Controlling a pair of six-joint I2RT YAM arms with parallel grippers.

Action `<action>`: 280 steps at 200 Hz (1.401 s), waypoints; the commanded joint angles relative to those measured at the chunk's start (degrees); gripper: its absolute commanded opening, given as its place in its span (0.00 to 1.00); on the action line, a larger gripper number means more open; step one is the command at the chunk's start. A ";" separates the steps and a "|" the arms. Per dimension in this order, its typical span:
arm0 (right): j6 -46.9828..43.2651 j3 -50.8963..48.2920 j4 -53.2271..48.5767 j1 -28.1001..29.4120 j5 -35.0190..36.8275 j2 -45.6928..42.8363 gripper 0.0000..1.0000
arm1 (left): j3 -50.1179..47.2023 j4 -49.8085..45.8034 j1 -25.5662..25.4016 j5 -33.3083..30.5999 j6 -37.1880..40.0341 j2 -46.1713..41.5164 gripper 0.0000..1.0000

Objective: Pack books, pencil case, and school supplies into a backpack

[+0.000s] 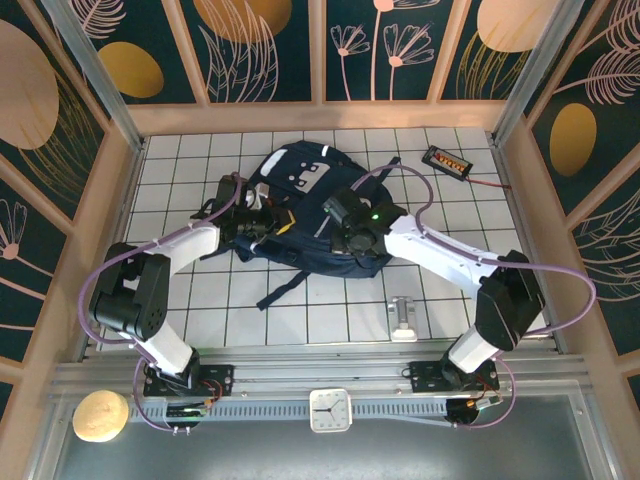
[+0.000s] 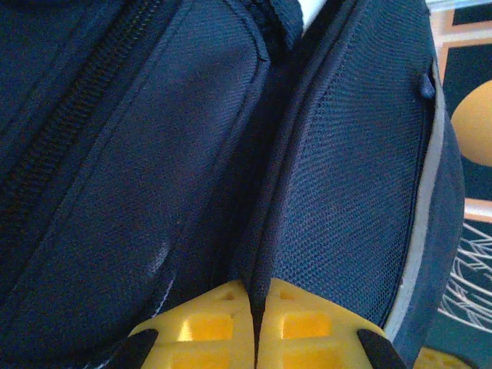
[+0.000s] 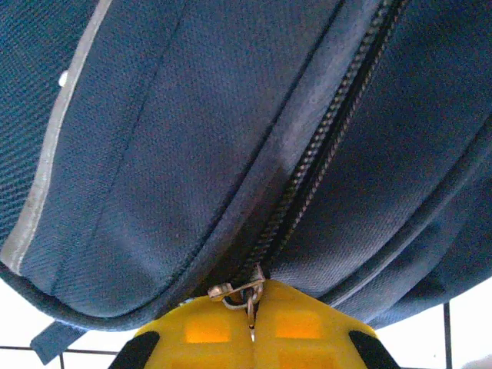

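Fabric of the backpack (image 2: 154, 177) is pinched by left end effector (image 2: 255, 300), zipper pull (image 3: 237, 292) by right end effector (image 3: 251, 311).

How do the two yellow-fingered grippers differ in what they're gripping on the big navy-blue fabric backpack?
The left gripper pinches a piped fabric edge of the navy-blue fabric backpack, while the right gripper pinches the small metal zipper pull. In the top view, the left gripper sits at the backpack's left side and the right gripper at its right side. Both are shut on the same backpack.
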 commanded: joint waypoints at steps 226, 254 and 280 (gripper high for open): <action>-10.36 6.18 9.49 1.79 -18.69 3.98 0.00 | -17.07 21.81 -3.16 -3.46 -33.29 -15.25 0.68; -9.43 6.52 10.62 3.86 -18.60 4.94 0.00 | -16.90 22.00 -3.86 -3.36 -33.69 -14.33 0.67; -8.92 6.82 11.39 4.62 -18.65 5.27 0.00 | -18.22 21.73 -3.80 -3.14 -33.62 -14.65 0.61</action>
